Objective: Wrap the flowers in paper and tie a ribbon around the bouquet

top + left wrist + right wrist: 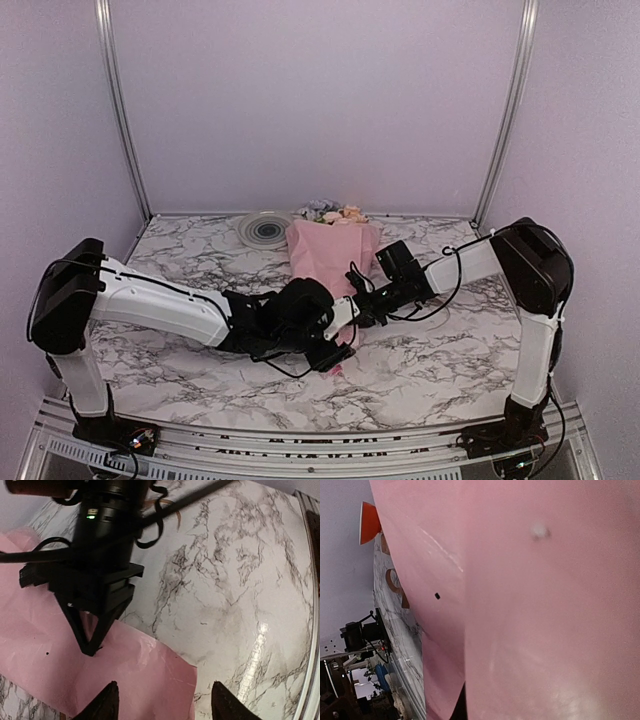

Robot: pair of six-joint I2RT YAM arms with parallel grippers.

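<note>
The pink bouquet (330,255) lies in the middle of the marble surface (450,350); its flowers (330,212) are at the far end, by the back wall; a round gray disc (265,228) sits just beside them. The left tool (165,702) is open, its two tips wide apart over the edge of the paper (40,655). The right tool (90,649) is closed, its tip touching the paper; I cannot tell if it pinches it. The tan ribbon (389,579) curls on the surface beside the bouquet, near a small orange-red thing (369,522).
</note>
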